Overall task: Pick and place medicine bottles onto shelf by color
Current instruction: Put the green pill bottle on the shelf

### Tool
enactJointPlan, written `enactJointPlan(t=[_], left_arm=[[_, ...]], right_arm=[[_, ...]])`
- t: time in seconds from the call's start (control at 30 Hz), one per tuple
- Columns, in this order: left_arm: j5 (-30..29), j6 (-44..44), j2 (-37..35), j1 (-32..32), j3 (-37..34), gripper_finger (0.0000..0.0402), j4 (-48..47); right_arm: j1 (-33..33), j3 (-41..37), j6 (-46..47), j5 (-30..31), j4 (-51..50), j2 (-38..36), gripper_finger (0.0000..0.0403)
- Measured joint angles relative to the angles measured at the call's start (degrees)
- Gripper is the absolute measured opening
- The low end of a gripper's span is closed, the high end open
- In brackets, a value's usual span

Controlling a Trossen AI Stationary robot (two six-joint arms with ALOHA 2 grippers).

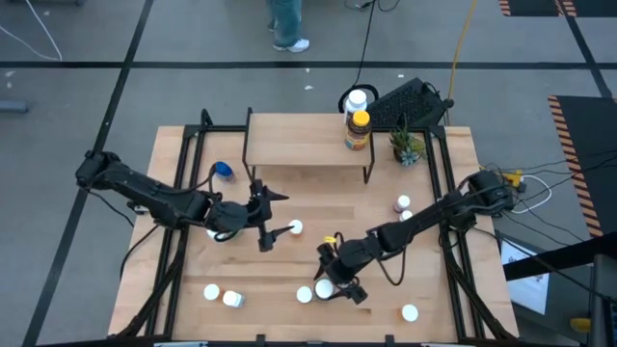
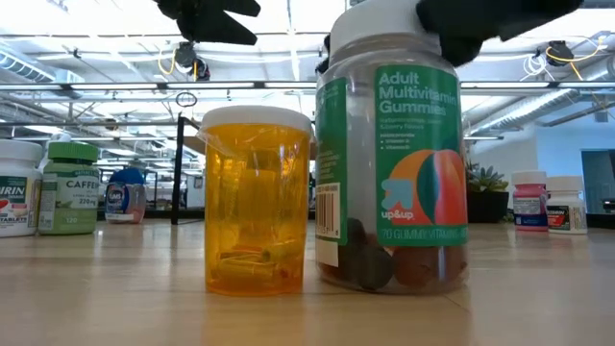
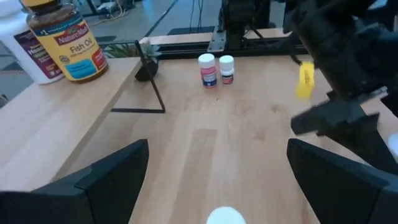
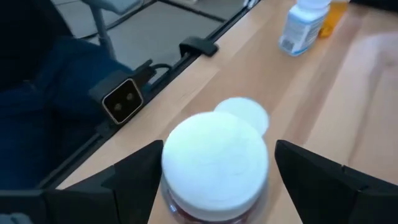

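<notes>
your left gripper (image 1: 273,232) sits mid-table in front of the shelf (image 1: 299,141), with its fingers (image 3: 109,171) spread wide and nothing held between them. a white-capped bottle (image 1: 296,227) stands just beside the fingertips, and only the rim of its cap shows at the edge of the left wrist view.

your right gripper (image 1: 333,281) is lowered near the front centre of the table. its fingers (image 4: 134,171) stand wide apart on either side of the white cap of the gummies bottle (image 4: 214,165), with a small gap on the right side only, so it grips nothing. a second white cap (image 4: 244,114) lies just left of this bottle.

in the low view, the green-labelled gummies bottle stands upright just beside an orange bottle (image 2: 258,200) with a white cap (whether the two touch cannot be told).

on the shelf's right end you find two bottles close together: a white bottle (image 1: 356,101) and a fish oil bottle (image 1: 358,130) with a yellow cap. a blue-capped bottle (image 1: 224,172) stands on the table left of the shelf. two small white bottles (image 1: 402,205) stand near the right edge, and more white-capped bottles (image 1: 221,295) are scattered along the front. a potted plant (image 1: 406,146) stands right of the shelf.
</notes>
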Motion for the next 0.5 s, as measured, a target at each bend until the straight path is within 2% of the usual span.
enactJointPlan(t=[0.17,0.37,0.5], left_arm=[[0.0,0.2,0.0,0.9,0.0,0.0385,-0.1],[0.0,-0.1,0.0,1.2,0.0,0.0385,0.0],[0.0,-0.1,0.0,1.2,0.0,0.0385,0.4]], right_arm=[[-0.1,0.1,0.8,-0.3,-0.3,0.3,0.0287],[0.0,0.1,2.3,-0.3,-1.6,-0.9,0.0226],[0.0,0.0,2.3,-0.1,-4.5,-2.4,0.0222]])
